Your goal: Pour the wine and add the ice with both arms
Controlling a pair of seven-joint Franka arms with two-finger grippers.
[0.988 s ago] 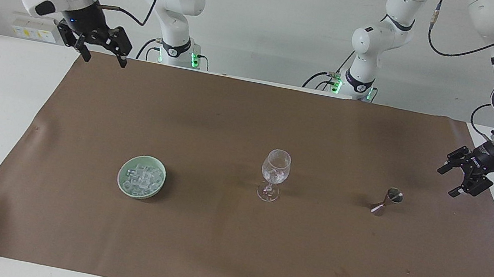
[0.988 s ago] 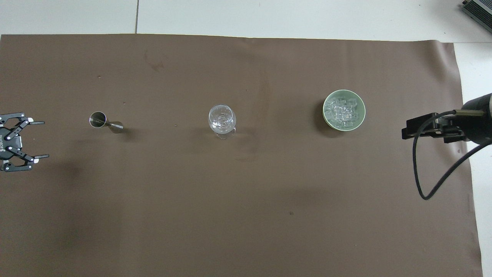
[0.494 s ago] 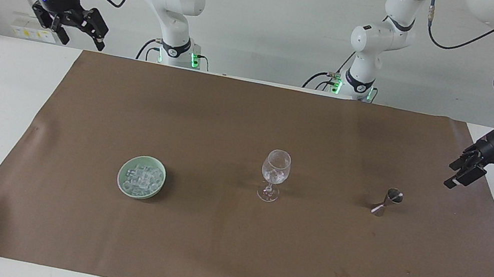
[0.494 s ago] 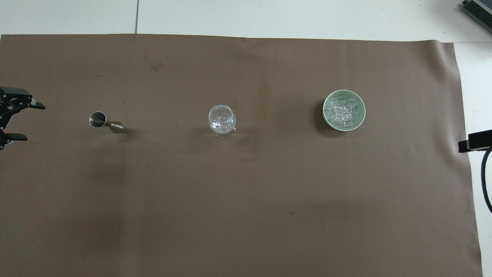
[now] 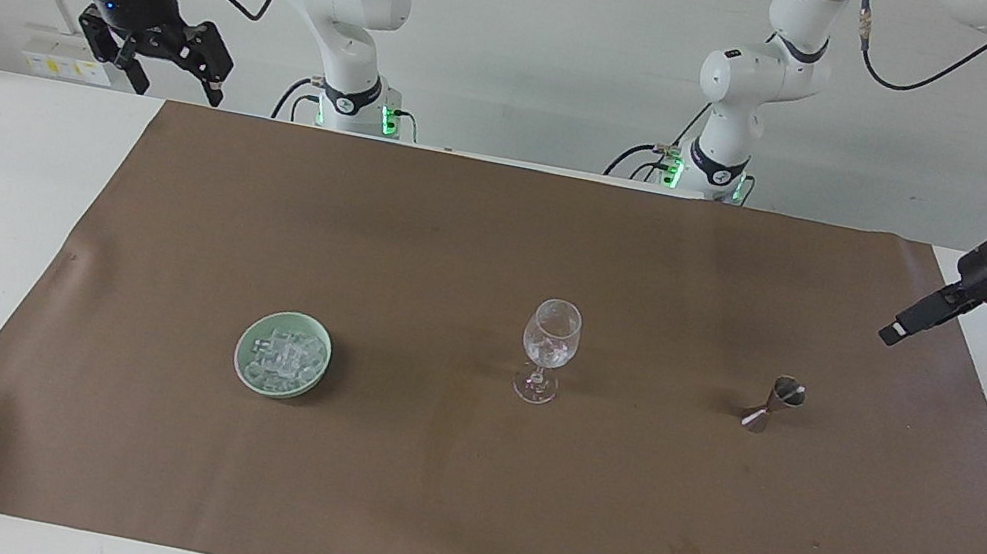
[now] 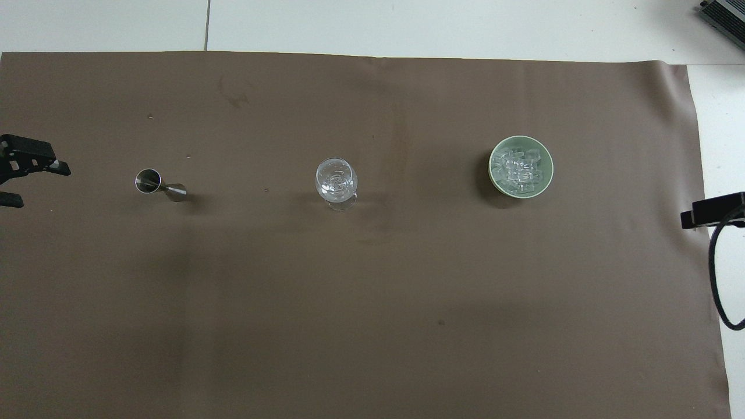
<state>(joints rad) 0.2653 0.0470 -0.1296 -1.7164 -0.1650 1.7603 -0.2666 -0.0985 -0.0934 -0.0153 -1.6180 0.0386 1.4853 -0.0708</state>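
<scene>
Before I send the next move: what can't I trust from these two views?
- Wine level in the jigger: too small in both views.
- Left hand: cut off by the overhead view's edge; seen edge-on in the facing view.
- Right hand: mostly outside the overhead view.
- Wine glass contents: unclear through the clear glass.

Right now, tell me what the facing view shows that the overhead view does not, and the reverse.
Only the facing view shows both grippers whole: the right gripper raised over its table corner, the left gripper above the mat's edge near the jigger.

Only the overhead view looks straight into the wine glass and the bowl.

Both show the ice, the mat, and both grippers empty.
</scene>
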